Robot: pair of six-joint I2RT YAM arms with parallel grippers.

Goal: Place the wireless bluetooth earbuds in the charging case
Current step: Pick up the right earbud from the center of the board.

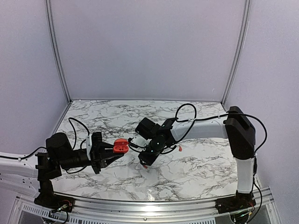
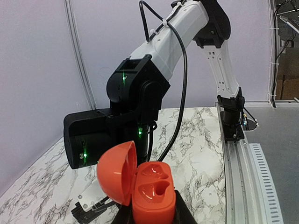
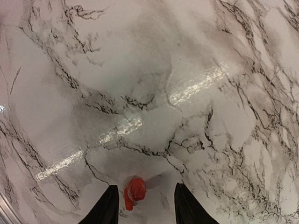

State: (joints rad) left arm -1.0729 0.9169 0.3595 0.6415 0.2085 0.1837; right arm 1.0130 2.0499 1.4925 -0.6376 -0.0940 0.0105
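The left jaws pinch the open charging case [image 2: 154, 196]; the right jaws, spread, straddle an earbud [image 3: 134, 191] lying off-centre toward nine o'clock on the desk [image 3: 196, 70], so closing might flick it away

You get bright, even light. In the right wrist view, diagonal glare streaks the table [image 3: 201, 84], and the earbud [image 3: 134, 192] looks soft.

Plenty of room to swing across the back of the white marble bench [image 1: 117, 114]. The tight spot is up front: the right arm's bulky black wrist [image 1: 150, 133] hangs just beside the small red round plastic case [image 1: 121, 147], blocking that side.
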